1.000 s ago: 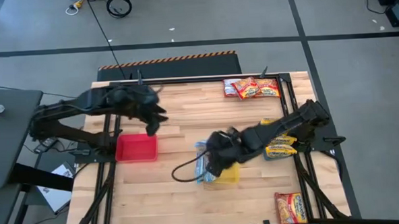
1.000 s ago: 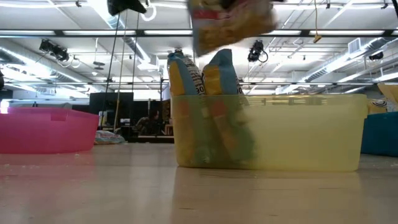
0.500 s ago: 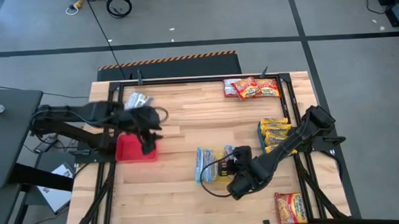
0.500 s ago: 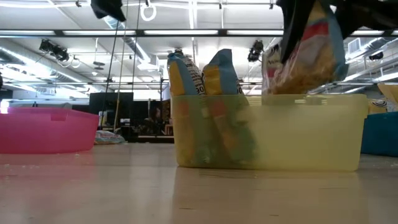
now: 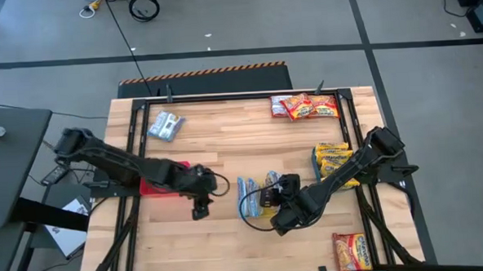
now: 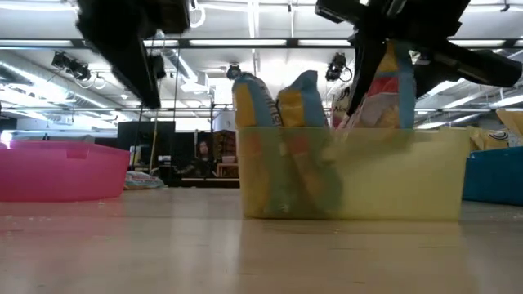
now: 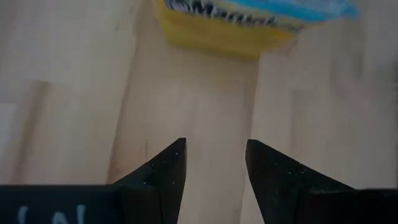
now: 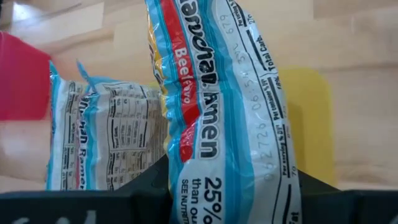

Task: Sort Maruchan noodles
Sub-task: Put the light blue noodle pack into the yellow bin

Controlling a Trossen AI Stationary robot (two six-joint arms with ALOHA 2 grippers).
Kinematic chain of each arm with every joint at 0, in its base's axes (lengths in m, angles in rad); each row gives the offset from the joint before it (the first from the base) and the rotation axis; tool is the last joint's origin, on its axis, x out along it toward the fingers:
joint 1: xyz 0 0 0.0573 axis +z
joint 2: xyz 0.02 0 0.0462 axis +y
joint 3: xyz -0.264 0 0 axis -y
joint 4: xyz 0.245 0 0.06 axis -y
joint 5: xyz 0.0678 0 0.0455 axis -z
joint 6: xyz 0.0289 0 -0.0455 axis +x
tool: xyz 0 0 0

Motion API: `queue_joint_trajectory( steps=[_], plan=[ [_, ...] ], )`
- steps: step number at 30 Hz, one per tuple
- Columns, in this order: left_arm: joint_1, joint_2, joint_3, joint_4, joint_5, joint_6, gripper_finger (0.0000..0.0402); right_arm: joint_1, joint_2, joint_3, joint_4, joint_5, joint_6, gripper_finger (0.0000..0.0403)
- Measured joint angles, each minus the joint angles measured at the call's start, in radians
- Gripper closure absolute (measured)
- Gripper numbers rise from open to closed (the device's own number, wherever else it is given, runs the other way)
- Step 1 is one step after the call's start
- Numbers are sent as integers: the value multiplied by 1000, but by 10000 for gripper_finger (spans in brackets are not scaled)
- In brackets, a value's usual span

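The right tool (image 5: pixel 279 219) pinches a blue-and-white noodle packet (image 8: pixel 224 118) over the yellow tray (image 6: pixel 359 175), beside two standing packets (image 6: pixel 278 106), so letting go comes next, while the left tool (image 7: pixel 212 163) hangs spread and empty above the worktop (image 5: pixel 217 136).

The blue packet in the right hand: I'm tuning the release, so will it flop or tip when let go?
The blue packet looks crinkly but plump, so probably light and fairly firm. It stands on edge in the yellow tray, so it may well tip against the packets already leaning there.
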Motion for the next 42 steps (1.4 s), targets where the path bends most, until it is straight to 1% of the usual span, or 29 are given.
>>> queue_joint_trajectory(
  steps=[7,10,14,18,23,28,33,35,37,39,42],
  plan=[
    [8,196,-1,224,-4,1,230,-33,0,1,-31,12,-73,262],
    [18,253,-1,318,-4,2,230,-58,13,2,-19,47,-110,262],
    [30,296,0,389,-6,14,230,-85,63,2,57,24,-159,261],
    [47,311,0,386,-15,33,230,-91,122,2,160,4,-281,253],
    [71,311,-1,384,-18,86,230,-89,128,2,218,-57,-337,225],
    [91,310,-1,372,-12,108,230,-88,59,1,226,-91,-427,185],
    [92,310,-1,367,-7,159,230,-88,-28,2,243,-135,-590,148],
    [92,310,-1,368,-6,159,230,-90,-48,3,234,-116,-593,136],
    [95,309,-1,369,-3,158,230,-97,-47,3,231,-73,-586,128],
    [100,309,-1,369,-4,146,230,-108,-31,3,231,-45,-534,125],
    [106,309,-1,368,-4,107,230,-124,12,2,242,-41,-495,123]
  ],
)
